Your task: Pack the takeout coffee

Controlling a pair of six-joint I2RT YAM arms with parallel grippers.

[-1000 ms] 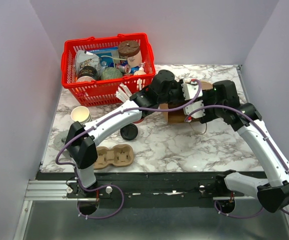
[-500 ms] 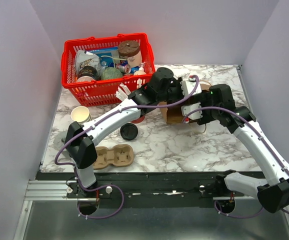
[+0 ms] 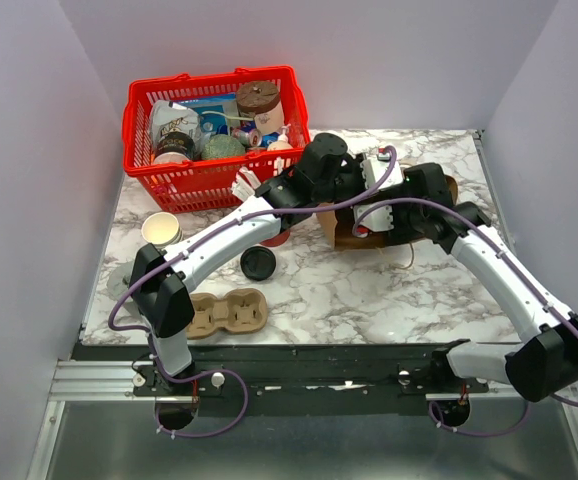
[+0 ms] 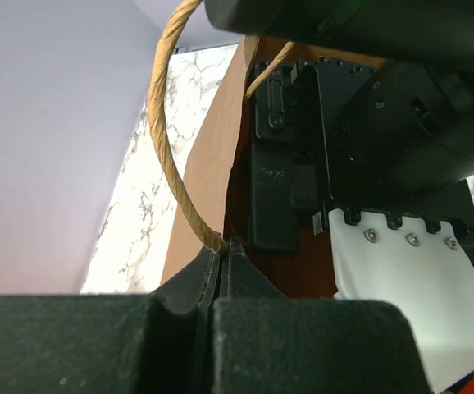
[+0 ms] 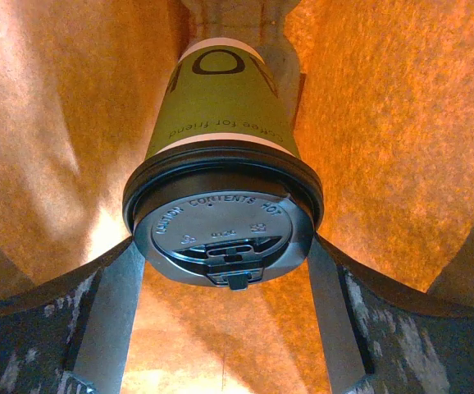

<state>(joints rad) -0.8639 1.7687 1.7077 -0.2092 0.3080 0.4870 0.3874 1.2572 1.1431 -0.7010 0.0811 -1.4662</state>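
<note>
The takeout coffee (image 5: 225, 107), a green cup under a black lid (image 5: 221, 217), is seen lying inside a brown paper bag (image 5: 385, 123); its lid rim is grasped by the right gripper (image 5: 225, 246); the bag's twine handle (image 4: 161, 139) is pinched by the clenched left gripper (image 4: 223, 258), above a marble table (image 3: 369, 290).

Tight quarters inside the bag
Paper bag (image 5: 401, 123) walls crowd the right gripper (image 5: 225, 250) and takeout coffee (image 5: 221, 98) on both sides; the left gripper (image 4: 223, 250), pinching the twine handle (image 4: 165, 139), sits just beside the mouth.
</note>
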